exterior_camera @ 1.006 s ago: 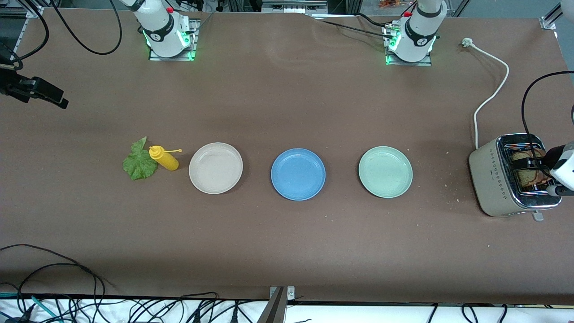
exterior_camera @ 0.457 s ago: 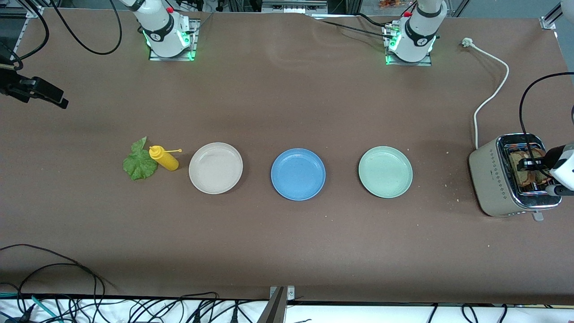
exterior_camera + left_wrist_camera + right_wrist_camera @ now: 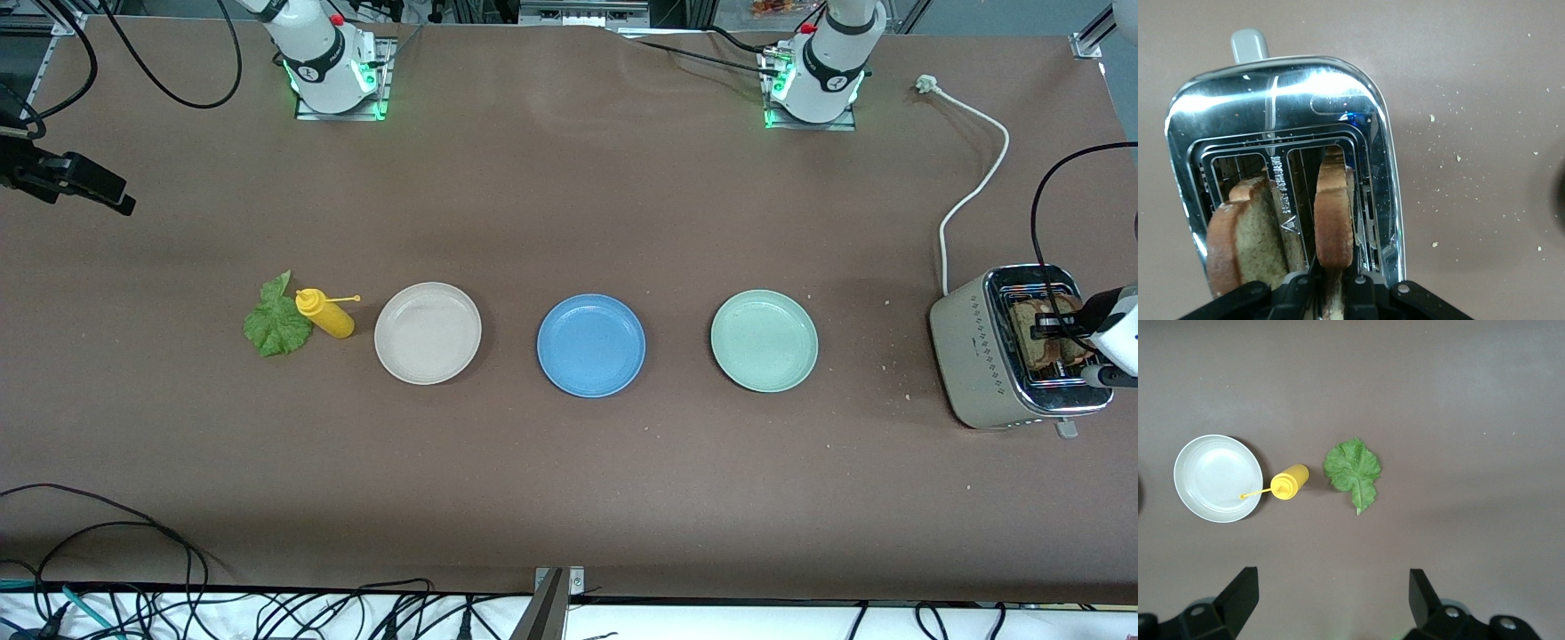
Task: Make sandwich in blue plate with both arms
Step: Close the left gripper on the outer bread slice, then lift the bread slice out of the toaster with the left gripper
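The blue plate (image 3: 591,345) lies bare at the middle of the table. A beige toaster (image 3: 987,356) stands at the left arm's end, with two brown bread slices upright in its slots. My left gripper (image 3: 1335,288) is over the toaster (image 3: 1291,87), shut on the top edge of one bread slice (image 3: 1335,220). The second slice (image 3: 1248,240) leans in the neighbouring slot. The green lettuce leaf (image 3: 277,324) lies flat toward the right arm's end. My right gripper (image 3: 1333,597) hangs open high above the table by the lettuce (image 3: 1351,470), holding nothing.
A beige plate (image 3: 428,333) and a pale green plate (image 3: 764,340) flank the blue one. A yellow squeeze bottle (image 3: 327,314) lies between lettuce and beige plate. The toaster's white cord (image 3: 973,178) runs toward the left arm's base. Crumbs dot the table near the toaster.
My left gripper's fingers have closed from wide apart onto the bread slice in the toaster. The right arm has not moved.
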`<act>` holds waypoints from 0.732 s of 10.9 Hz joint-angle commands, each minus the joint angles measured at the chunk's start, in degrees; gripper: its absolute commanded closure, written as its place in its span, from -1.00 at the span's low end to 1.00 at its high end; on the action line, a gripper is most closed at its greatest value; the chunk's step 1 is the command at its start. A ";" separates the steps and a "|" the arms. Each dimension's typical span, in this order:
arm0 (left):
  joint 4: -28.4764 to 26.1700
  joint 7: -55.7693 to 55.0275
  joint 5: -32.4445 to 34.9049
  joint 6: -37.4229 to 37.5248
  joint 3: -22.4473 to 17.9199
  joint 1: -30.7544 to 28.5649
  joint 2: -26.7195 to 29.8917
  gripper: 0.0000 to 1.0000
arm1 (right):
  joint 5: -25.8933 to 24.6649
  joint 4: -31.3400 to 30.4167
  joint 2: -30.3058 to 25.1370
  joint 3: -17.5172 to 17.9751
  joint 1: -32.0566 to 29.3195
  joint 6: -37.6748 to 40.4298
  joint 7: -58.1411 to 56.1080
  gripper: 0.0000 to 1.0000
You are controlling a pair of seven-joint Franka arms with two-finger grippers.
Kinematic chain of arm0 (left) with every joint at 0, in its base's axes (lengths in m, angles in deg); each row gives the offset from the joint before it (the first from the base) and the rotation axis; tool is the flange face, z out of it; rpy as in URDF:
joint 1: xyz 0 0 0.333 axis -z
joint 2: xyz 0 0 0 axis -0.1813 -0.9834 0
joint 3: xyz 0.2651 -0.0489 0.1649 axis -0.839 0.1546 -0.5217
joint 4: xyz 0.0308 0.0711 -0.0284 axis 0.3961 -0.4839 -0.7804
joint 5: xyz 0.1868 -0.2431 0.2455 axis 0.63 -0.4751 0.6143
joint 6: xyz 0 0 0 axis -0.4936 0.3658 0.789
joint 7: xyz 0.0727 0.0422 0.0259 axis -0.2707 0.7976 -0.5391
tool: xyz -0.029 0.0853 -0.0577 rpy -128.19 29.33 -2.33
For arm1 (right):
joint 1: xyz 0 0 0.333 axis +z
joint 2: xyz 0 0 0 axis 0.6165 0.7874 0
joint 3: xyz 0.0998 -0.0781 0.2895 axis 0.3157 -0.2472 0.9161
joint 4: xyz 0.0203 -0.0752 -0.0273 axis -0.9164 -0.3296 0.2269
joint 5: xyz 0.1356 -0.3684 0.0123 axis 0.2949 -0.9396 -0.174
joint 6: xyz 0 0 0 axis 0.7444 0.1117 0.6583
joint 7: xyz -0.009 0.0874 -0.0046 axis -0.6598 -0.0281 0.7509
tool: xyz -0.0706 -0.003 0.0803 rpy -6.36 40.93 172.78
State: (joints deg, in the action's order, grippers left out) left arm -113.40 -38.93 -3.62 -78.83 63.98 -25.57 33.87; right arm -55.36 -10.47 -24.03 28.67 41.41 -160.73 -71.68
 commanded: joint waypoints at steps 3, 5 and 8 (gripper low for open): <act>1.22 3.19 -1.76 8.31 0.42 -0.79 6.21 1.00 | 0.96 0.56 -0.22 0.08 -0.10 0.93 0.57 -1.00; 1.57 4.51 -1.76 10.95 0.42 -0.79 8.58 1.00 | 0.96 0.56 -0.22 0.08 -0.10 0.93 0.57 -1.00; 1.75 4.78 -1.76 15.34 0.86 -0.70 12.45 1.00 | 0.96 0.56 -0.22 0.08 -0.10 0.93 0.57 -1.00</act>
State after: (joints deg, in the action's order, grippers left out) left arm -111.37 -36.05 -4.26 -67.08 64.11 -25.77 42.94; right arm -55.35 -10.47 -24.03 28.67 41.42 -160.73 -71.68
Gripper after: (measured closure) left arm 0.907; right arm 0.000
